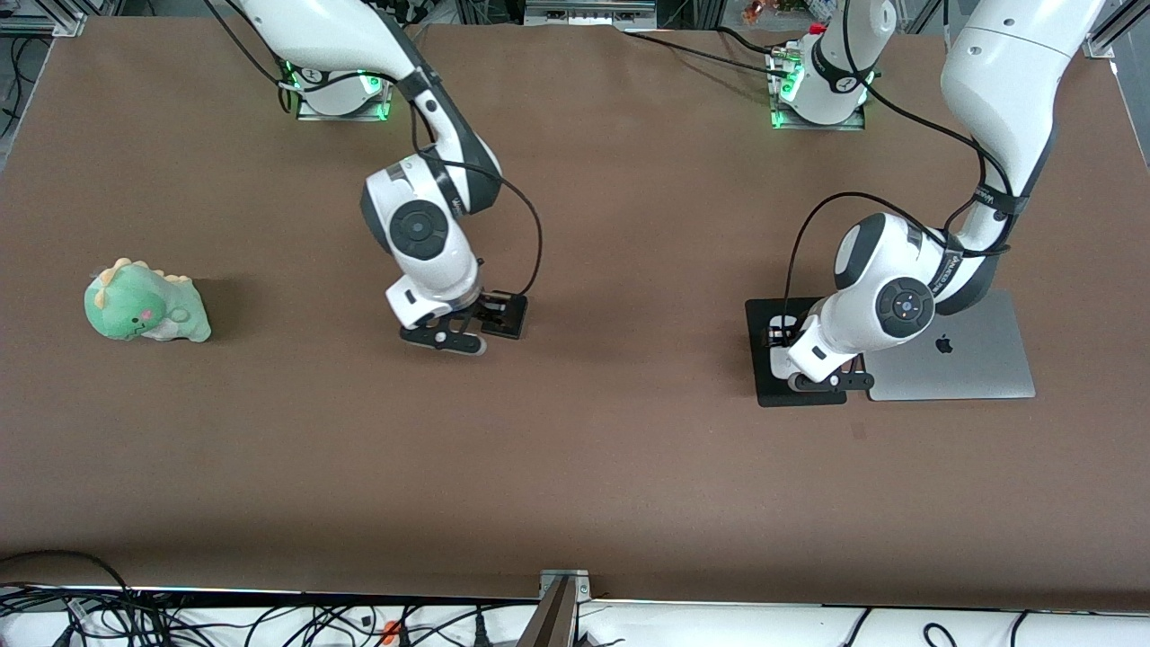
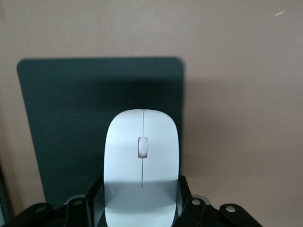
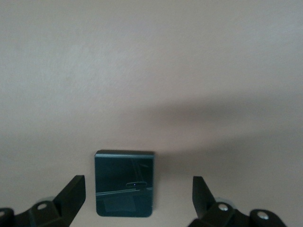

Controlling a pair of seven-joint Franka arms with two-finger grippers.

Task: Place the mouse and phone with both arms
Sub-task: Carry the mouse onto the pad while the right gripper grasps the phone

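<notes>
The white mouse (image 2: 142, 161) is held at its rear sides between my left gripper's (image 2: 139, 201) fingers, low over the black mouse pad (image 2: 71, 118). In the front view the left gripper (image 1: 783, 346) and mouse (image 1: 782, 322) sit over the pad (image 1: 764, 386) toward the left arm's end of the table. The small black phone (image 3: 124, 184) lies flat on the brown table between the spread fingers of my open right gripper (image 3: 137, 198). In the front view the right gripper (image 1: 485, 319) is low over the phone (image 1: 512, 316) near the middle of the table.
A closed silver laptop (image 1: 970, 359) lies beside the mouse pad, partly under the left arm. A green plush dinosaur (image 1: 144, 305) sits toward the right arm's end of the table. The table's front edge has a metal bracket (image 1: 564, 584).
</notes>
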